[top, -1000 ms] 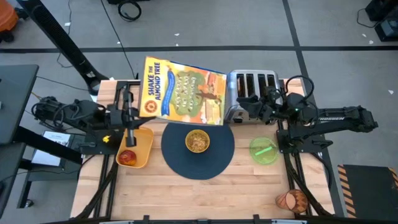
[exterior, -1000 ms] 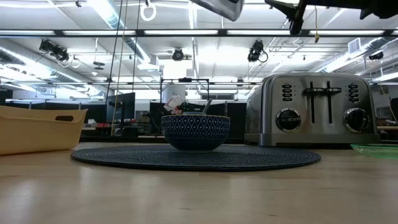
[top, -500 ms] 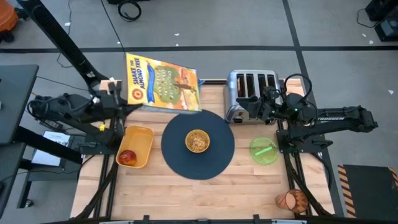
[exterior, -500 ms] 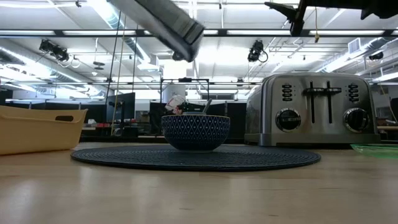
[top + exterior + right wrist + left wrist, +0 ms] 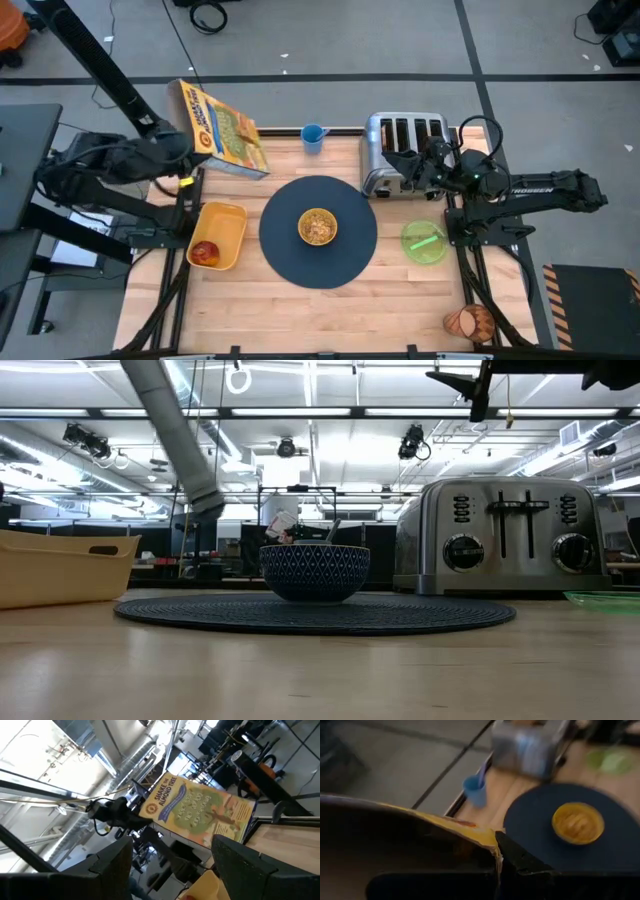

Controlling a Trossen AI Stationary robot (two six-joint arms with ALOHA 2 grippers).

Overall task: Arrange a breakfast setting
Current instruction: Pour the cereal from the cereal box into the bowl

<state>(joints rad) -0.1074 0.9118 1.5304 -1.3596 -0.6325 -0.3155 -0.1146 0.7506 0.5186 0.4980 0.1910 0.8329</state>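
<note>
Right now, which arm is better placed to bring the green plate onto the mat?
Probably the right. The right claw hangs open over the toaster, near the green plate; the left claw is shut on the cereal box.

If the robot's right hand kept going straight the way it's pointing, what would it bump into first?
Probably the cereal box held by the left hand. The right hand, open above the toaster, points at it across the table, with nothing visibly between; depth is uncertain.
</note>
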